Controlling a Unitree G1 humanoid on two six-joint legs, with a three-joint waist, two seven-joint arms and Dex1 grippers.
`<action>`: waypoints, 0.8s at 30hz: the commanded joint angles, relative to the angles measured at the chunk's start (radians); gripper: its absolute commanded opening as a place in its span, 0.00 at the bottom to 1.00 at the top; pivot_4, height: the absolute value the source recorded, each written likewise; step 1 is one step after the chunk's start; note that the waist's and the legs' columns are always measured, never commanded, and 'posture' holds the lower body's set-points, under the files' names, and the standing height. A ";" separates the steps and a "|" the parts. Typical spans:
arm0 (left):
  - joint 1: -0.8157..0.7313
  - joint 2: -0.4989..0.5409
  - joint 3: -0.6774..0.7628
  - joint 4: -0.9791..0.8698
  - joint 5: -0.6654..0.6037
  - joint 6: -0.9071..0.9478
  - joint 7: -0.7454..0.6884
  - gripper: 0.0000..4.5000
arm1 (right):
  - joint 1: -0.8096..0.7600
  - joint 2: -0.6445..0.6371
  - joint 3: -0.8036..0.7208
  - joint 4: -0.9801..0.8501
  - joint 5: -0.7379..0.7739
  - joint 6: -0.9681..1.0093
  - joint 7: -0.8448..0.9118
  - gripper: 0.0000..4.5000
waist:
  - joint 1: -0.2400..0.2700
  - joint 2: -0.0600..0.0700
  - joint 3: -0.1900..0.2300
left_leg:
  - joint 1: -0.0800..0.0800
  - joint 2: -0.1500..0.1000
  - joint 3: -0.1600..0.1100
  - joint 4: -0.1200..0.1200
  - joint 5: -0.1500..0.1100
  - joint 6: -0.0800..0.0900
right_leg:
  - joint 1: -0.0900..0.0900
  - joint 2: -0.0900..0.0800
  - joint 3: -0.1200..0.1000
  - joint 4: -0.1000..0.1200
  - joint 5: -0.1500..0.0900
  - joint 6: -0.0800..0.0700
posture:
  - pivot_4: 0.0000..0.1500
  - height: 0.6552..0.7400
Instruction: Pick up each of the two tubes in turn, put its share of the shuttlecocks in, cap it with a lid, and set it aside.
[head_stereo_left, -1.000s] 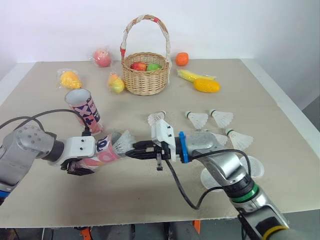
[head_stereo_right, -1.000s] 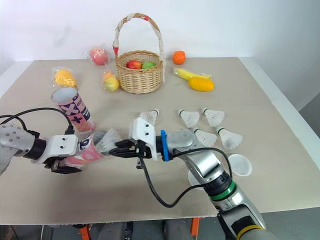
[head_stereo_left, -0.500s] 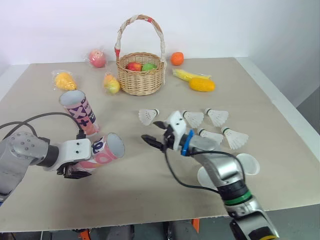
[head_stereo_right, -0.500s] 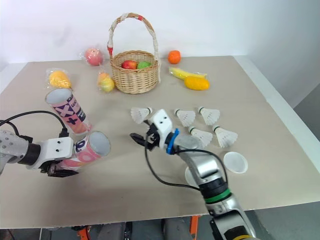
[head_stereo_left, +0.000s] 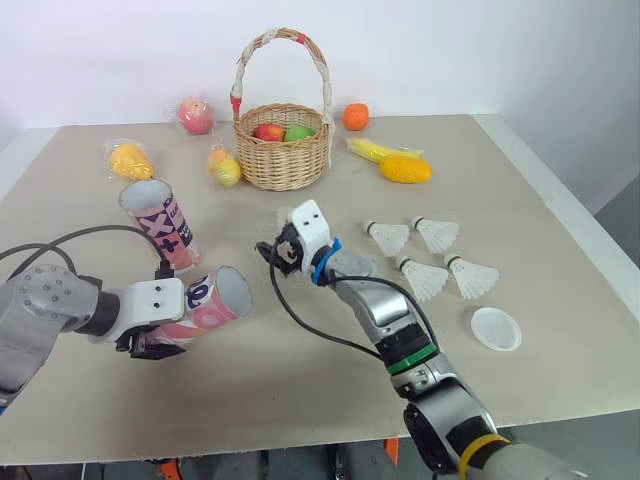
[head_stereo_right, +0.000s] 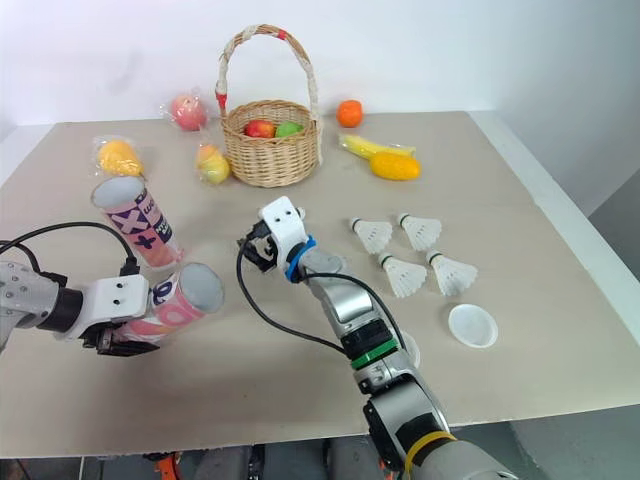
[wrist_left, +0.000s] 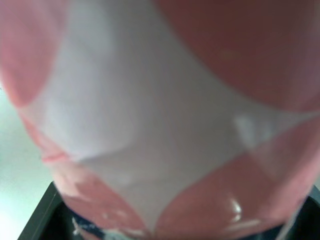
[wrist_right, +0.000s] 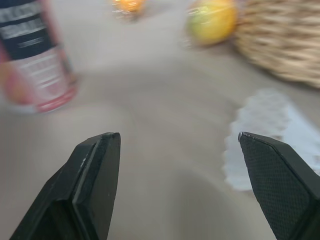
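Note:
My left gripper is shut on a pink tube, held tilted above the table with its open mouth toward the right; the tube sits close in the left wrist view. A second pink tube stands upright behind it. My right gripper hangs open over the middle of the table, and a shuttlecock lies just beside its fingers. Several more shuttlecocks lie to the right. A white lid rests near the front right.
A wicker basket with fruit stands at the back centre. Around it lie an apple, an orange, a mango and bagged yellow fruit. The table's right edge runs close to the shuttlecocks.
The shuttlecock at the tube's mouth has gone inside. My right gripper let go, opened, and drew back from the tube to the leftmost loose shuttlecock. The left arm stayed put.

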 joint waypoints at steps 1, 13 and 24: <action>0.021 -0.006 -0.012 -0.024 -0.013 0.001 0.004 0.71 | 0.005 -0.006 -0.028 -0.047 -0.007 -0.003 -0.013 0.90 | 0.000 0.000 0.000 | 0.000 0.000 0.000 0.000 0.000 0.000 | 0.000 0.000 0.000 0.000 0.000 0.000 | 1.00 1.00; 0.011 -0.020 -0.030 -0.011 -0.008 -0.011 0.010 0.71 | 0.078 -0.044 -0.084 -0.149 -0.016 0.076 -0.059 0.90 | 0.000 0.000 0.000 | 0.000 -0.001 0.000 -0.001 0.000 0.000 | 0.000 -0.001 0.000 0.000 -0.001 0.003 | 1.00 1.00; -0.002 -0.024 -0.040 0.000 -0.004 -0.019 0.008 0.71 | 0.045 -0.021 -0.149 -0.075 -0.010 0.053 -0.147 0.90 | 0.000 0.000 0.000 | 0.000 -0.002 0.000 -0.001 0.000 0.000 | 0.000 -0.003 0.001 0.000 -0.001 0.004 | 1.00 1.00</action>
